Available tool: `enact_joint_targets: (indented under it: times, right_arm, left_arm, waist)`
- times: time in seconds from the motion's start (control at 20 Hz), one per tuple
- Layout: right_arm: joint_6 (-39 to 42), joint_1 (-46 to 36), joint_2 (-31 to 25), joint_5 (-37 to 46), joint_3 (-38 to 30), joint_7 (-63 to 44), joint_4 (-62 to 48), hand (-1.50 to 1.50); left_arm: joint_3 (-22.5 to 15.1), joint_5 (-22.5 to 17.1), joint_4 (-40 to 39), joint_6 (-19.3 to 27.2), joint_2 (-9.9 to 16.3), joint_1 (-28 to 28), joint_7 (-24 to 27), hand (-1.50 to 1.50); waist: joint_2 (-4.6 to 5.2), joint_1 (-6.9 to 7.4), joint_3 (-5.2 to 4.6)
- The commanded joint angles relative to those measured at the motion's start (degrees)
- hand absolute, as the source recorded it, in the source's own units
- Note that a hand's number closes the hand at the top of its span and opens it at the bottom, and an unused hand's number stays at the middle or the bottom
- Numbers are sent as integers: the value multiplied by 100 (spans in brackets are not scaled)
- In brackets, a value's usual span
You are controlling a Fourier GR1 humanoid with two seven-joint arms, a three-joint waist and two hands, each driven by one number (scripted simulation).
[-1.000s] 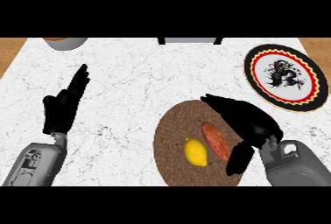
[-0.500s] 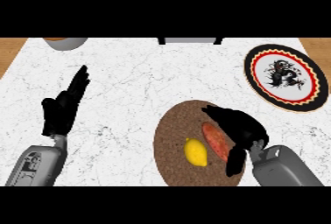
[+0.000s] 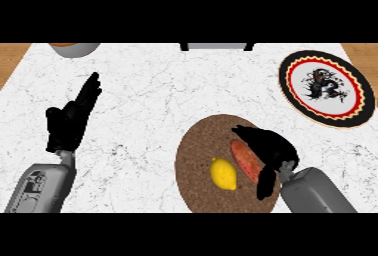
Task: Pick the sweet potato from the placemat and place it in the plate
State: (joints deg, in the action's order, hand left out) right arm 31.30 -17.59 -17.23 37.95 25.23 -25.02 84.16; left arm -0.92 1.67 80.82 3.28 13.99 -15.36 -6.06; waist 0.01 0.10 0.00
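Bench (image 3: 170,95): white marble top.
Placemat (image 3: 196,160): round, brown, near front edge, right of centre.
Plate (image 3: 325,87): far right corner, nothing on it.
R hand (image 3: 269,147): fingers open beside sweet potato (image 3: 244,157), not yet closed on it, on placemat.
L hand (image 3: 70,117): fingers straight, resting at left edge.
Lemon (image 3: 224,173): on placemat, just left of sweet potato.

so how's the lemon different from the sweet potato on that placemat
The lemon is yellow, short and plump; the sweet potato is reddish orange, longer and slimmer. The lemon lies free, with no hand on it, while the right hand is open beside the sweet potato and covers its right side. The lemon sits nearer the mat's middle, the sweet potato to its right. Both lie on the round brown placemat.
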Motion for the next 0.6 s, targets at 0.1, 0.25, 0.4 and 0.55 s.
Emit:
enact_joint_targets:
  times: [0.1,0.25,0.4,0.55]
  right_arm:
    - [-292,-93,60,454,-233,657,-251,150]
    - [-631,-19,278,870,-197,797,-472,150]
    - [-429,-256,196,946,-502,1081,-719,150]
    - [-765,244,-578,777,-944,1537,-510,150]
  left_arm:
    - [151,31,0,-188,-34,317,303,0]
    - [229,172,-245,-81,-143,-117,146,0]
    - [158,212,318,-113,-212,148,-54,0]
    - [145,214,344,-73,-190,282,-77,0]
  waist:
    - [0,3,0]
    - [1,-8,0]
    - [-3,4,0]
    - [-14,-26,2]
